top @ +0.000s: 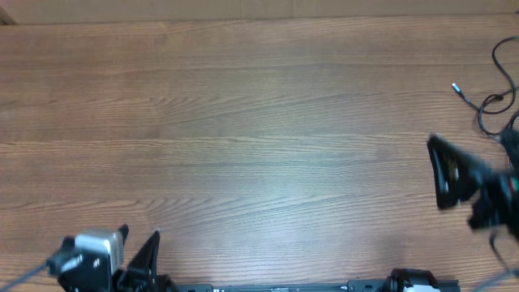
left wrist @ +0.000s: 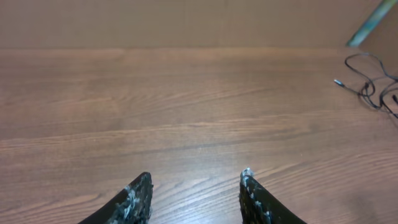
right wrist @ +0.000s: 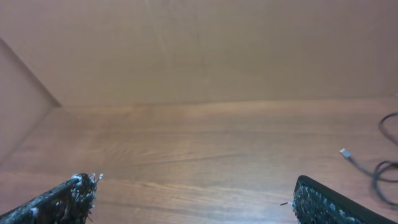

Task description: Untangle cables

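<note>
The cables point(top: 496, 97) lie at the far right edge of the wooden table point(top: 243, 122). They are thin black wires in loose loops, with one small silver plug point(top: 456, 86) pointing out toward the table's middle. Part of the bundle runs out of the overhead view, so it is hard to tell how tightly it is knotted.

The left gripper point(left wrist: 194, 186) hangs high over the table's near left edge, its two black fingers spread wide with bare wood between them. From its wrist camera the cables point(left wrist: 373, 87) show far across the table at the right.

The right gripper point(right wrist: 194, 186) is over the table's right side, fingers also wide apart and holding nothing. It looks blurred in the overhead view point(top: 446, 170). The cables point(right wrist: 379, 171) and plug point(right wrist: 344, 152) lie on the table just beyond its right finger, apart from it.
</note>
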Controlling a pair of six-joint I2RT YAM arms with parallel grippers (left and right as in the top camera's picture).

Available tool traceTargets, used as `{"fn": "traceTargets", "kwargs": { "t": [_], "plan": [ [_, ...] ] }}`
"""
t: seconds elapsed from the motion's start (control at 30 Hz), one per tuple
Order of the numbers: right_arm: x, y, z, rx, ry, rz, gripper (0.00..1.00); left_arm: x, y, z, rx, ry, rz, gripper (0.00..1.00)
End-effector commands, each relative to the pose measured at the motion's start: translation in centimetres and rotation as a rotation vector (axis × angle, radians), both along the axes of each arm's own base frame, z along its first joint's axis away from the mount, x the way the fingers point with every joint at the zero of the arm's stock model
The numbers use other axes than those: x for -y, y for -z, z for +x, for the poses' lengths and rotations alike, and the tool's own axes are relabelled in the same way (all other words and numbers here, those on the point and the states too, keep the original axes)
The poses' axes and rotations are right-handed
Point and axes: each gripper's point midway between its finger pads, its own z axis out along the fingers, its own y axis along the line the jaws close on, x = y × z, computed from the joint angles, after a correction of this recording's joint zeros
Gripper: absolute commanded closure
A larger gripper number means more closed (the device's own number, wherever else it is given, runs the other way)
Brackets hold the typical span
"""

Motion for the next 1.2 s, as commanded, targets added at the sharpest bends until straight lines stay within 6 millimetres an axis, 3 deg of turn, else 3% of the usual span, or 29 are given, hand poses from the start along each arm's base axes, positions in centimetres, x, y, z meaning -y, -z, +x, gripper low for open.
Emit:
{"fn": "traceTargets", "kwargs": {
  "t": [0.0, 0.17, 0.33, 0.43, 0.57, 0.67, 0.73, 0.77, 0.8, 1.07, 1.17],
  "plan": [
    [0.7, 2.2, -1.5, -0.010, 0.062, 0.030, 0.00, -0.4, 1.7, -1.4, 0.026, -0.065, -0.056, 0.54],
    [0.6, 6.9, -2.1, -0.080, 0.082, 0.083, 0.00, -0.5, 4.8, -1.6, 0.006, -0.099, -0.117, 0.60],
    [0.7, 10.6, -1.9, -0.111, 0.086, 0.088, 0.00, -0.6, 8.8, -1.1, -0.056, -0.132, -0.173, 0.60],
    [1.1, 12.4, -1.4, -0.119, 0.109, 0.079, 0.00, -0.6, 10.1, -0.4, -0.061, -0.141, -0.193, 0.59],
    [3.9, 13.0, 1.0, -0.074, 0.250, 0.022, 0.00, -1.3, 10.0, 0.8, -0.020, -0.154, -0.158, 0.56],
    [6.4, 12.9, 3.6, 0.013, 0.386, 0.001, 0.00, -3.1, 9.3, 2.7, 0.061, -0.226, -0.087, 0.45],
    [7.2, 13.4, 5.0, 0.046, 0.432, 0.011, 0.00, -4.1, 9.1, 3.7, 0.093, -0.274, -0.068, 0.31],
    [7.3, 13.8, 5.6, 0.054, 0.434, 0.014, 0.00, -4.4, 9.1, 4.2, 0.106, -0.288, -0.063, 0.12],
    [7.3, 14.1, 6.2, 0.063, 0.434, 0.016, 0.00, -4.7, 9.0, 4.5, 0.119, -0.299, -0.058, 0.00],
    [7.5, 14.9, 9.0, 0.078, 0.434, 0.018, 0.00, -5.1, 7.9, 5.3, 0.176, -0.316, -0.054, 0.00],
    [7.5, 16.1, 9.6, 0.029, 0.434, 0.010, 0.00, -5.1, 7.3, 5.4, 0.202, -0.316, -0.055, 0.00]
  ]
}}
